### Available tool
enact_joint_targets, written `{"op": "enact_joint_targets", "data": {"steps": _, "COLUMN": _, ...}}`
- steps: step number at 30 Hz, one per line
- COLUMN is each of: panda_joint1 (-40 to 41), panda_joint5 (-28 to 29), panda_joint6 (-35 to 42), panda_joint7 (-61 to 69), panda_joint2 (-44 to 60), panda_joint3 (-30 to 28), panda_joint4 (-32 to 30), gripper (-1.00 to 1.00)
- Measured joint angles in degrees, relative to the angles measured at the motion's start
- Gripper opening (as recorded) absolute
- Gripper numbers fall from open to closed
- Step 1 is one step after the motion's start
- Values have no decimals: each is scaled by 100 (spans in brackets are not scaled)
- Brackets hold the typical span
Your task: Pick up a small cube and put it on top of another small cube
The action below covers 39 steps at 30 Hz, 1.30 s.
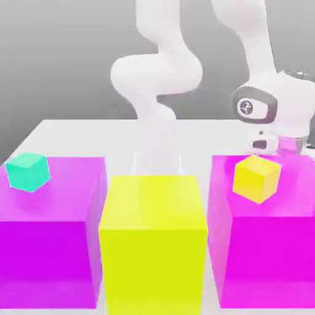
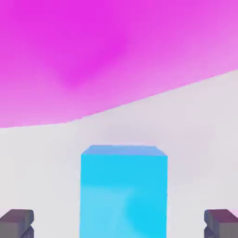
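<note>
The small yellow cube point(image 1: 256, 178) shows against the upper part of the right magenta block point(image 1: 271, 246), tilted on a corner. The small teal cube point(image 1: 27, 171) shows at the upper left corner of the left magenta block point(image 1: 49, 240). Whether each cube rests on its block or sits inside it I cannot tell. My gripper's hand point(image 1: 278, 143) hangs low behind the right magenta block, just beyond the yellow cube. In the hand view my gripper point(image 2: 119, 224) is open, its dark fingertips point(image 2: 17, 222) wide apart, with a cyan-blue block point(image 2: 123, 190) standing between them.
A large opaque yellow block point(image 1: 154, 243) stands in front between the two magenta blocks. The white table point(image 1: 111, 132) stretches behind them, with the arm's base point(image 1: 157, 157) at its middle. A magenta surface point(image 2: 93, 51) rises beyond the blue block.
</note>
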State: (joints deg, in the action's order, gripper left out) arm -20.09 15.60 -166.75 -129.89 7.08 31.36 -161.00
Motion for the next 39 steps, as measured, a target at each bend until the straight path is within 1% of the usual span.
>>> {"op": "enact_joint_targets", "data": {"steps": 3, "panda_joint1": -939, "panda_joint5": 1160, "panda_joint6": -418, "panda_joint7": -878, "panda_joint2": 616, "panda_joint3": -1206, "panda_joint4": 175, "gripper": 0}}
{"op": "enact_joint_targets", "data": {"steps": 4, "panda_joint1": -1254, "panda_joint5": 1469, "panda_joint6": -563, "panda_joint7": -1119, "panda_joint2": 812, "panda_joint3": -1590, "panda_joint4": 235, "gripper": -100}}
{"op": "enact_joint_targets", "data": {"steps": 9, "panda_joint1": -1254, "panda_joint5": 1467, "panda_joint6": -581, "panda_joint7": -1117, "panda_joint2": 812, "panda_joint3": -1590, "panda_joint4": 235, "gripper": -100}}
{"op": "enact_joint_targets", "data": {"steps": 10, "panda_joint1": -1420, "panda_joint5": 1611, "panda_joint6": -652, "panda_joint7": -1228, "panda_joint2": 909, "panda_joint3": -1789, "panda_joint4": 264, "gripper": -100}}
{"op": "enact_joint_targets", "data": {"steps": 11, "panda_joint1": -1354, "panda_joint5": 1542, "panda_joint6": -614, "panda_joint7": -1173, "panda_joint2": 861, "panda_joint3": -1707, "panda_joint4": 248, "gripper": -100}}
{"op": "enact_joint_targets", "data": {"steps": 13, "panda_joint1": -974, "panda_joint5": 1017, "panda_joint6": -412, "panda_joint7": -771, "panda_joint2": 569, "panda_joint3": -1207, "panda_joint4": 154, "gripper": -100}}
{"op": "enact_joint_targets", "data": {"steps": 16, "panda_joint1": -534, "panda_joint5": -305, "panda_joint6": -22, "panda_joint7": 205, "panda_joint2": -58, "panda_joint3": -450, "panda_joint4": -21, "gripper": -100}}
{"op": "enact_joint_targets", "data": {"steps": 18, "panda_joint1": -653, "panda_joint5": -1175, "panda_joint6": 274, "panda_joint7": 848, "panda_joint2": -500, "panda_joint3": -292, "panda_joint4": -98, "gripper": -100}}
{"op": "enact_joint_targets", "data": {"steps": 21, "panda_joint1": -812, "panda_joint5": -1709, "panda_joint6": 567, "panda_joint7": 1582, "panda_joint2": -665, "panda_joint3": -218, "panda_joint4": 346, "gripper": -100}}
{"op": "enact_joint_targets", "data": {"steps": 27, "panda_joint1": -994, "panda_joint5": -2331, "panda_joint6": 1091, "panda_joint7": 2927, "panda_joint2": -718, "panda_joint3": -30, "panda_joint4": 1562, "gripper": -100}}
{"op": "enact_joint_targets", "data": {"steps": 29, "panda_joint1": -1101, "panda_joint5": -2498, "panda_joint6": 1474, "panda_joint7": 3317, "panda_joint2": -871, "panda_joint3": -195, "panda_joint4": 1890, "gripper": -100}}
{"op": "enact_joint_targets", "data": {"steps": 33, "panda_joint1": -659, "panda_joint5": -2707, "panda_joint6": 2374, "panda_joint7": 3981, "panda_joint2": -1257, "panda_joint3": -570, "panda_joint4": 2480, "gripper": -100}}
{"op": "enact_joint_targets", "data": {"steps": 39, "panda_joint1": -159, "panda_joint5": -2613, "panda_joint6": 3493, "panda_joint7": 4251, "panda_joint2": -1798, "panda_joint3": -1086, "panda_joint4": 2770, "gripper": -100}}
